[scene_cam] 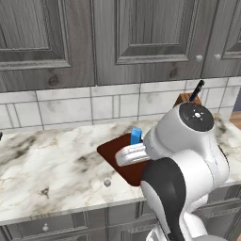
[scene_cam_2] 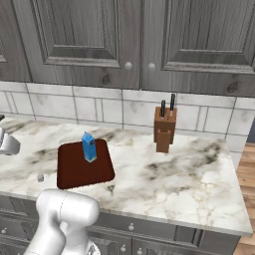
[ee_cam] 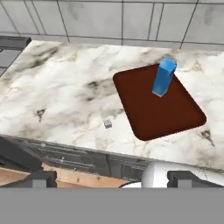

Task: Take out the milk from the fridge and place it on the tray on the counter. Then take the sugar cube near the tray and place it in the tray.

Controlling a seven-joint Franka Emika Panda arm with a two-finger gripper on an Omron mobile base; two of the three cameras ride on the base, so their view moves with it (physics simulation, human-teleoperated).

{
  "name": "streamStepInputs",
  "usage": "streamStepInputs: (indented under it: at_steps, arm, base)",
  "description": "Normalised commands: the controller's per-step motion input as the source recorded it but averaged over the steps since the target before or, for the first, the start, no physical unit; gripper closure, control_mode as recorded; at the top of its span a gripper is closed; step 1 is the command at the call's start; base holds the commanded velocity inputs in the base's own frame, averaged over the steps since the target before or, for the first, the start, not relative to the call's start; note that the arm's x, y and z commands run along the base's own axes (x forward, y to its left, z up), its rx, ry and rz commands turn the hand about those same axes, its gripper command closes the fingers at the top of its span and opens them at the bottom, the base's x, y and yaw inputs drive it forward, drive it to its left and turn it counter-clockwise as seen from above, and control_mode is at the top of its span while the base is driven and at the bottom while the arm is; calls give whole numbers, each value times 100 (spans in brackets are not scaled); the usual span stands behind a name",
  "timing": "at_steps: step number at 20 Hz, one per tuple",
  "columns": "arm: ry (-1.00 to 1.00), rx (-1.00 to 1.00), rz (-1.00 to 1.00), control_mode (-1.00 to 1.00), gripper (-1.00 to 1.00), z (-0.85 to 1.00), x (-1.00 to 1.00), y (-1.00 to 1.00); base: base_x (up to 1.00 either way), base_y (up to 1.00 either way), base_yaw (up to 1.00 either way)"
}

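The blue milk carton [scene_cam: 136, 136] [scene_cam_2: 89, 147] [ee_cam: 164, 78] stands upright on the dark red-brown tray [scene_cam: 115, 150] [scene_cam_2: 74, 169] [ee_cam: 153, 113], toward its back half. The tray lies on the marbled counter [scene_cam: 47, 169] [scene_cam_2: 174, 174] [ee_cam: 65, 96]. A tiny pale sugar cube [scene_cam: 107, 182] [scene_cam_2: 40, 177] [ee_cam: 107, 124] rests on the stone just off the tray's front-left corner. My gripper [ee_cam: 113, 179] is open and holds nothing. It hangs back in front of the counter's edge, well short of the cube and the tray. The fridge is out of view.
A brown knife block [scene_cam: 188, 99] [scene_cam_2: 165, 128] stands by the tiled wall, right of the tray. Grey upper cabinets hang above. Grey drawer fronts [ee_cam: 65, 157] run below the counter edge. A dark appliance edge [ee_cam: 11, 48] sits at the far left.
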Motion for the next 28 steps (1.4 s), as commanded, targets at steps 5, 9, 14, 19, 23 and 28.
streamStepInputs:
  at_steps: [5,9,14,19,23,28]
  arm:
    - [30,0,-17,-100,-100,-52,19,18]
    - [16,0,-12,-100,-100,-56,24,10]
    - [2,0,-3,-100,-100,-48,37,19]
    - [0,0,0,-100,-100,-56,33,9]
    - [1,1,0,-100,-100,-53,40,0]
    - [3,0,0,-100,-100,-49,55,18]
  base:
    - [0,0,0]
    - [0,0,0]
    - [0,0,0]
    - [0,0,0]
    - [0,0,0]
    - [0,0,0]
